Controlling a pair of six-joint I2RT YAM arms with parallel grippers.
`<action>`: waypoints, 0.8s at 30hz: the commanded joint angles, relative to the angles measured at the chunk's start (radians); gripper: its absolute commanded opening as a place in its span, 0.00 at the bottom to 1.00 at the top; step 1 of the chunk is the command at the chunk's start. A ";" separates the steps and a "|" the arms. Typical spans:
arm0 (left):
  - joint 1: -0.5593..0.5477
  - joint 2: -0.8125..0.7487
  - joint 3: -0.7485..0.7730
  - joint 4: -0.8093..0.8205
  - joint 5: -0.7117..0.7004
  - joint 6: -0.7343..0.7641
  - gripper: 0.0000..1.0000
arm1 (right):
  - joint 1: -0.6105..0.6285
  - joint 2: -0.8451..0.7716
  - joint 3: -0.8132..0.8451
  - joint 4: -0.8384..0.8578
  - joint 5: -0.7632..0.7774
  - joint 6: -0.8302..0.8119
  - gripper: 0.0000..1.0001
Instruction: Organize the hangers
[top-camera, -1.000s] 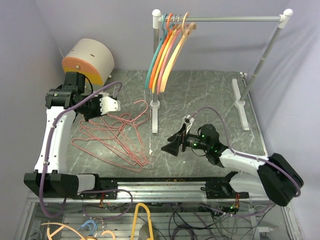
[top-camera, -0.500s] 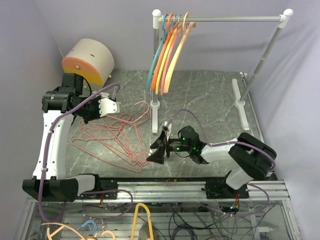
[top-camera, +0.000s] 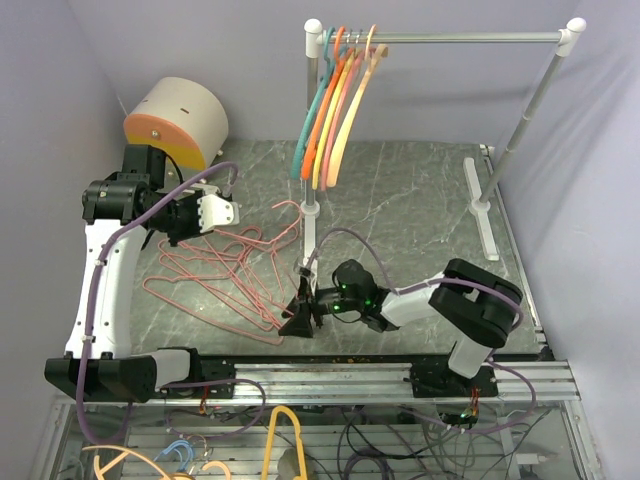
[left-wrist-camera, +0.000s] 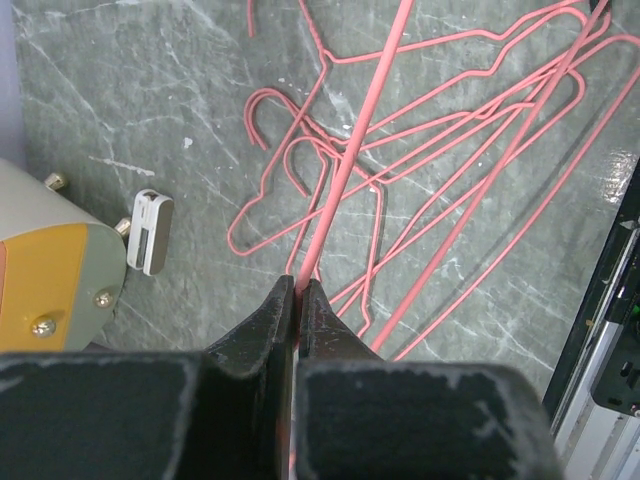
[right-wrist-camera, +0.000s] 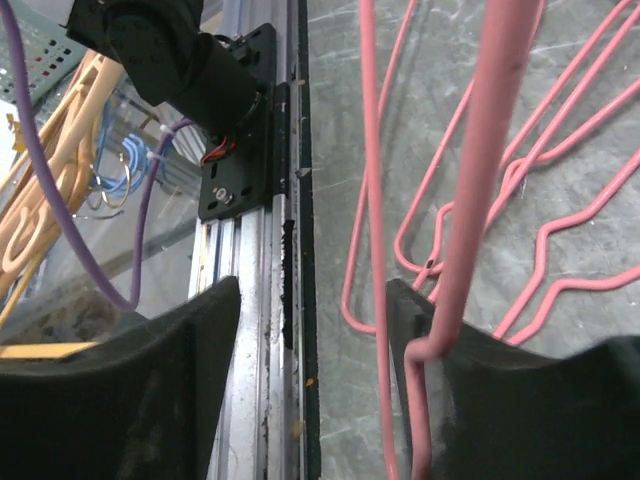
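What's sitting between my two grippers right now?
The tangle of pink wire hangers on the table, running from the left gripper, shut on one wire, to the open right gripper. The top view shows it.

A: How does the left arm (top-camera: 100, 275) stand?
B: It rises steeply from its base to a high elbow, with the forearm turned inward. The left gripper (left-wrist-camera: 297, 285) points down, its jaws pressed tight on the thin wire of a pink hanger (left-wrist-camera: 340, 180).
A: And the right arm (top-camera: 470, 305)?
B: Folded low, reaching across toward the left side. The right gripper (top-camera: 300, 318) sits low, its jaws standing apart
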 joint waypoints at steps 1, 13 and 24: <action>0.001 -0.008 0.032 -0.032 0.076 0.011 0.07 | 0.018 0.035 0.034 0.038 0.021 -0.005 0.51; 0.001 -0.080 -0.020 0.006 0.084 -0.044 0.18 | 0.062 -0.303 -0.093 -0.201 0.350 0.076 0.00; 0.001 -0.160 0.066 0.104 0.199 -0.262 1.00 | 0.193 -0.554 -0.195 -0.602 0.596 0.277 0.00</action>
